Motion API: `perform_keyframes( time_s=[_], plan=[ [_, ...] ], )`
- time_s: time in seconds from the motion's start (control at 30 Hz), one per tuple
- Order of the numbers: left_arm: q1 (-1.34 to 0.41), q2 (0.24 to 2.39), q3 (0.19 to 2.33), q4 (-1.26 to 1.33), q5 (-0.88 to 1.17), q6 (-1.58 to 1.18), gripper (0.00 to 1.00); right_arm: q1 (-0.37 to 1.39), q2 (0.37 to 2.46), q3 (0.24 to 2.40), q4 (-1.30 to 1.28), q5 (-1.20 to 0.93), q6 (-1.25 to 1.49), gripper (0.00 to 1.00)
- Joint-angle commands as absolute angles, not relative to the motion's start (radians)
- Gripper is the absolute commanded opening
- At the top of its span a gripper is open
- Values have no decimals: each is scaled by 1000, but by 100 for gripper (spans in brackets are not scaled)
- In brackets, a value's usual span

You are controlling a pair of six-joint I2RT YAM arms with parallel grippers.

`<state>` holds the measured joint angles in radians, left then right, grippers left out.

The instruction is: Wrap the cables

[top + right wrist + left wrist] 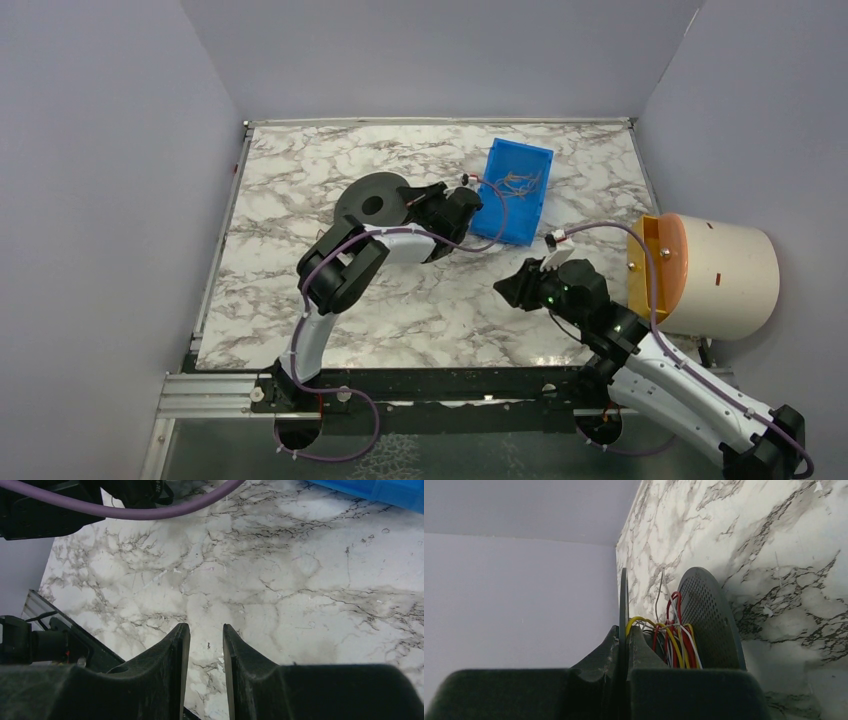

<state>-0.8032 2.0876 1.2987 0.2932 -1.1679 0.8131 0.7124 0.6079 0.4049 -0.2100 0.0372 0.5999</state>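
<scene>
A dark grey cable spool point(374, 205) lies on the marble table point(300, 180), left of a blue bin point(515, 190) that holds loose thin cables point(520, 181). My left gripper point(418, 204) is shut on the spool's thin flange point(623, 600). In the left wrist view the gripper point(625, 630) clamps that flange, and red, yellow and white cables point(675, 642) sit wound between it and the perforated flange point(709, 620). My right gripper point(512, 287) is open and empty above bare table, also in its wrist view point(206, 627).
A large cream drum with an orange face point(715, 275) stands at the right edge. Grey walls close in the left, back and right. The blue bin's corner point(375, 490) and the left arm with its purple cable point(150, 510) show in the right wrist view.
</scene>
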Motion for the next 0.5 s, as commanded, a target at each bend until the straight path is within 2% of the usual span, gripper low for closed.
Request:
perform_keyframes(
  time_s=[0.0,0.27,0.37,0.47],
  plan=[
    [-794,2137,1347,324,-1175,820,0,718,621,404,-180,35,590,36],
    [-792,2203,1387,322,-1176,797,0,717,642,407,-178,51,574,37],
    [-793,2210,1387,321,-1179,781,20,718,645,409,-175,56,572,38],
    [-794,2210,1385,301,-1181,755,28,718,648,415,-173,57,571,38]
  ],
)
